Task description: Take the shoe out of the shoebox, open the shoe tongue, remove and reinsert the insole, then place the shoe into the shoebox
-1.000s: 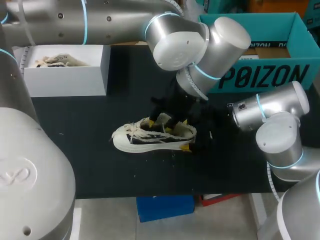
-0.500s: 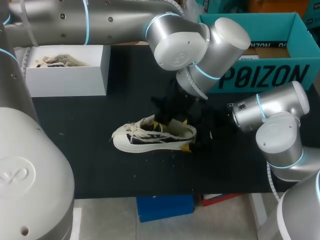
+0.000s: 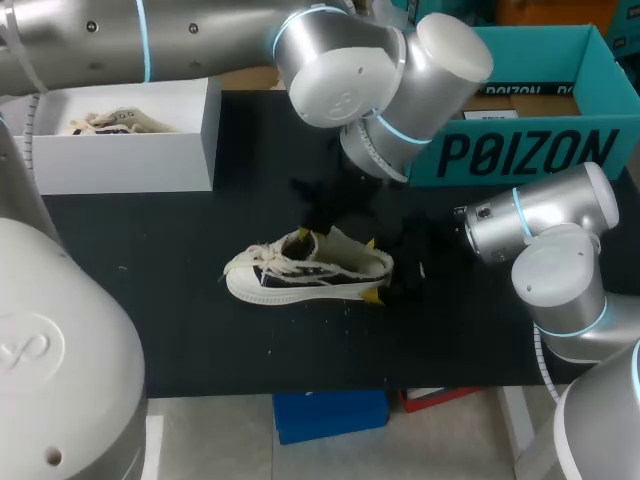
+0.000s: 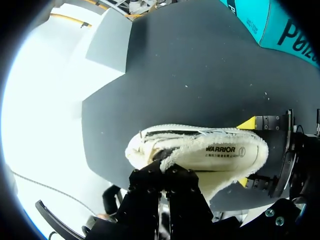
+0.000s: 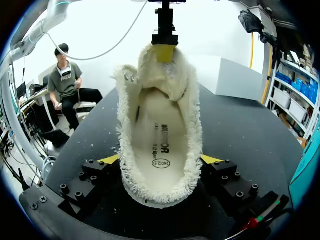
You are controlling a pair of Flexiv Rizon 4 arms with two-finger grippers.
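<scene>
Yellow-tipped right fingers (image 5: 111, 159) clamp the heel of the cream, fleece-lined canvas shoe (image 3: 300, 272), pinning it steady in the middle of the black worktop (image 3: 150, 320), so the left fingers (image 5: 165, 52), closed on its fluffy tongue (image 5: 167, 80), can pull that open.

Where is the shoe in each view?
Head: shoe mid-table, heel in the right claw.
Left wrist: shoe just ahead of the left claw, which pinches its tongue.
Right wrist: shoe with its heel between the right claw's fingers, toe pointing away.
Shared landmark: the white box, on the table beyond the toe end.
</scene>
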